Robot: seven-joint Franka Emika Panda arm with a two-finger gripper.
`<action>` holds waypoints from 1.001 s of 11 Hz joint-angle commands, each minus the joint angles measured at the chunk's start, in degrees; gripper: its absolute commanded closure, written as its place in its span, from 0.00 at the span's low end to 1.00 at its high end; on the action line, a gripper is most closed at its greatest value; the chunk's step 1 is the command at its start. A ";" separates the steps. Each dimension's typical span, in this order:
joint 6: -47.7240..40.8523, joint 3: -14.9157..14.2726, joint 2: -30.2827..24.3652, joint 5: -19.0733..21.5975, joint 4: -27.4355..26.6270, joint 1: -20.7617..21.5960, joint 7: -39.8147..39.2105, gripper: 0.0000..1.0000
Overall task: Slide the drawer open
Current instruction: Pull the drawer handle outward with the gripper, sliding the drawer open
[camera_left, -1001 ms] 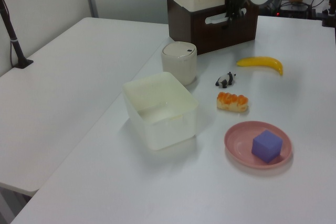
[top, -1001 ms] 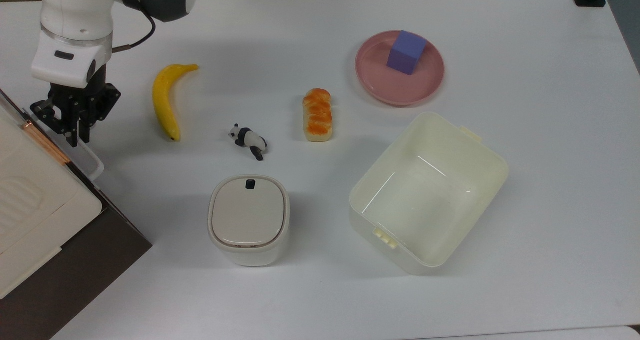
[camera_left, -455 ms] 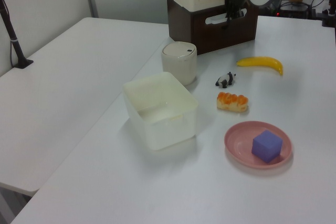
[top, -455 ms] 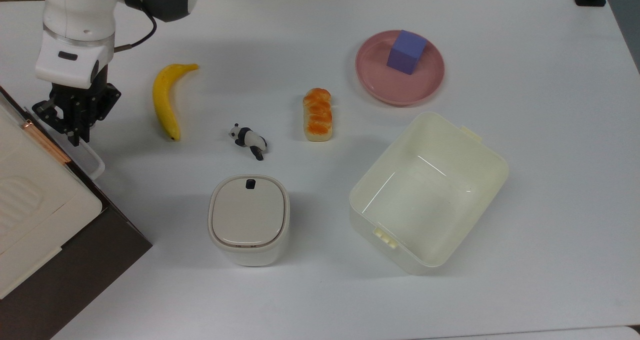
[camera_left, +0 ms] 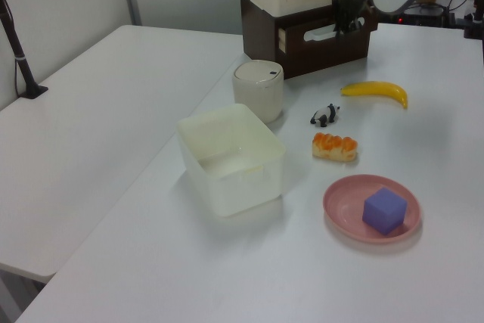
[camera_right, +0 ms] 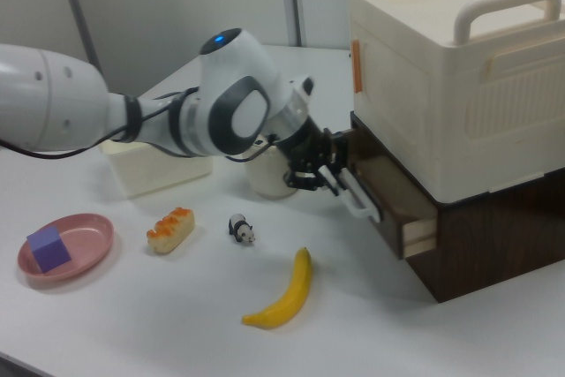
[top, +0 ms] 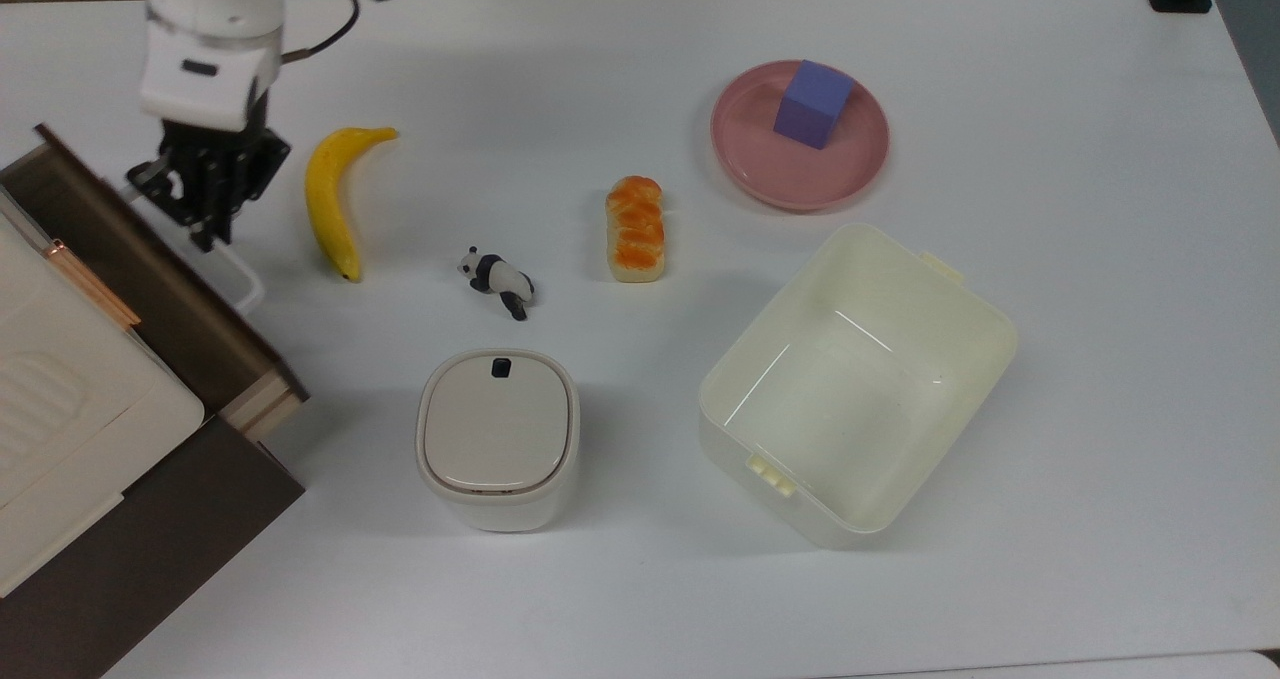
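The drawer [top: 150, 269] sticks partly out of the dark brown cabinet at the top view's left, its front panel [camera_left: 325, 41] carrying a white loop handle [top: 238, 281]. My gripper [top: 205, 231] points down at the far end of that handle, with its fingers closed around the bar. In the right view the gripper [camera_right: 325, 176] meets the handle [camera_right: 357, 197] in front of the pulled-out drawer [camera_right: 393, 209]. The left view has the gripper [camera_left: 346, 26] against the panel's right part.
A cream lidded case [camera_right: 450, 59] sits on the cabinet. A banana [top: 330, 199] lies just right of the gripper in the top view, then a panda figure [top: 497, 279] and bread [top: 635, 229]. A white lidded bin [top: 497, 439], cream tub [top: 990, 339] and pink plate [top: 740, 174] with a purple cube [top: 815, 104] stand further right.
The gripper has moved up and right in the top view, and the drawer has slid out of the cabinet with it. The other objects stayed put.
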 commanded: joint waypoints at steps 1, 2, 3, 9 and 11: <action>0.33 0.46 -9.06 -0.66 -11.30 3.29 3.78 0.91; -0.01 0.46 -9.51 -0.66 -12.10 4.51 5.27 0.91; -1.41 0.46 -9.51 -0.66 -11.93 4.96 5.64 0.90; -11.49 0.73 -9.51 1.01 -6.67 8.54 11.75 0.00; -19.66 0.73 -9.77 3.98 -3.42 12.24 21.15 0.00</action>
